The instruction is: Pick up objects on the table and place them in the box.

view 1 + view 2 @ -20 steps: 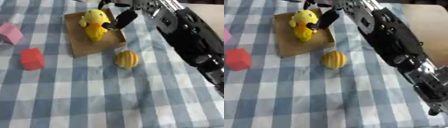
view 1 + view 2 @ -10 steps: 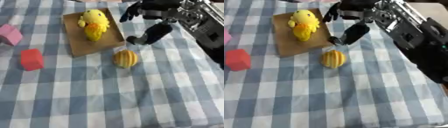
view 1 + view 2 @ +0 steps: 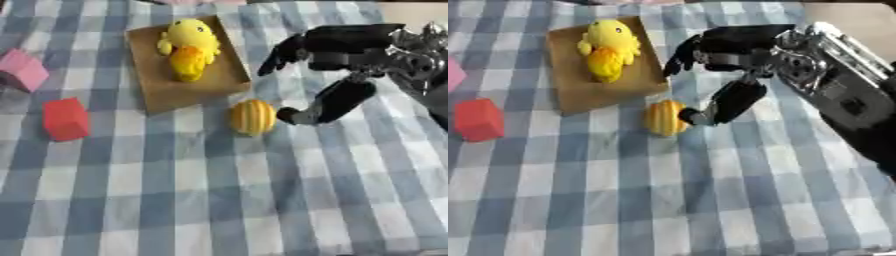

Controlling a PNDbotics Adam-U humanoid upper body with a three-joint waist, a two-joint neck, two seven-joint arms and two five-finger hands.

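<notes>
Withdrawn from the box (image 3: 157, 82), the right hand (image 3: 337, 55) hovers spread beside the yellow croissant (image 3: 253, 116), holding nothing.

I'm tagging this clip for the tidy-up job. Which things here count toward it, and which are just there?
Part of the job:
box, brown and shallow
yellow duck, already lying in the box
yellow ribbed croissant, beside the box
red block
pink block
right hand, open next to the croissant

Just there:
checked tablecloth

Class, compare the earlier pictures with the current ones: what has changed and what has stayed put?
The right robot hand has withdrawn from the yellow duck in the box and now hangs open beside the ribbed yellow croissant. Duck, croissant, red block and pink block stayed.
</notes>
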